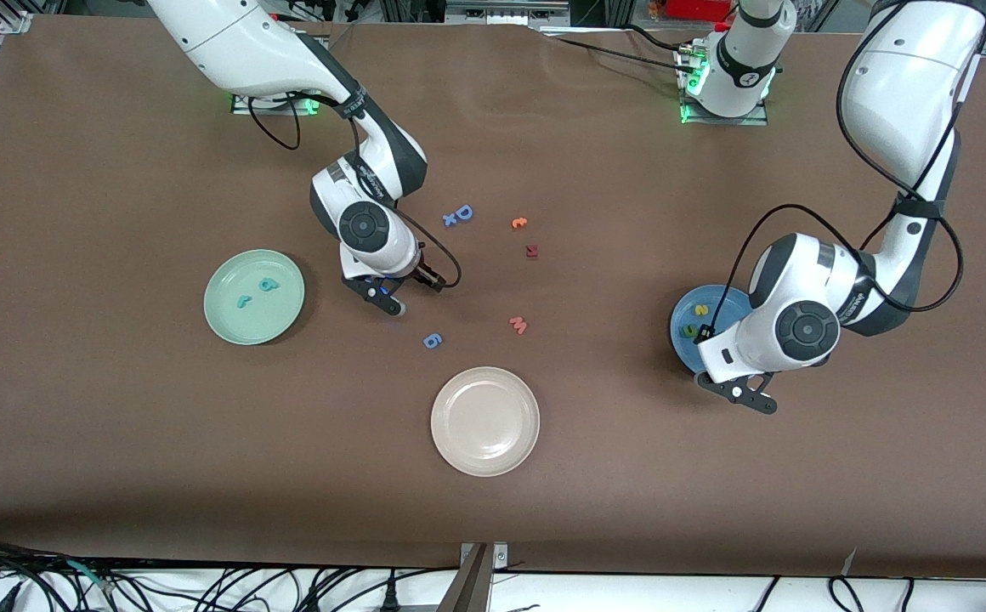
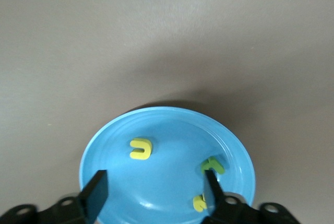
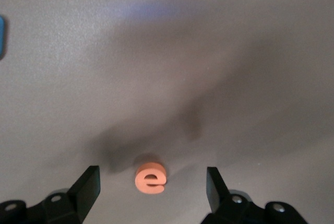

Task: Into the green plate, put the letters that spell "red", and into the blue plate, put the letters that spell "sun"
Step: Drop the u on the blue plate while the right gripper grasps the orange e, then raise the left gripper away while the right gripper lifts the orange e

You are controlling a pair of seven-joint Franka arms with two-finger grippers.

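- In the green plate [image 1: 229,321] toward the right arm's end of the table we see the teal "r" [image 1: 243,301] and the teal "d" [image 1: 269,285]; if the next drop lands on its rim, a letter could skip out onto the cloth.
- The right gripper [image 3: 149,190] hangs low over the table beside the green plate, its fingers spread wide with the orange "e" [image 3: 150,178] lying flat between them, untouched. We judge the foam piece so thin that fingers closing too high would pass over it, or nudge it aside.
- Distractors lie close by: the blue "6" [image 1: 432,341], the blue "D" [image 1: 462,213] and the pink "w" [image 1: 518,324]. A drifting approach could catch the wrong one.
- The left gripper [image 2: 154,195] sits over the blue plate [image 2: 115,151], its fingers parted and empty; the yellow "u" [image 2: 140,149], the olive "n" [image 2: 213,166] and the yellow "s" [image 2: 199,202] rest inside.
- One finger stands just beside the "n" and "s"; we think a careless retreat could drag them or tip the plate.
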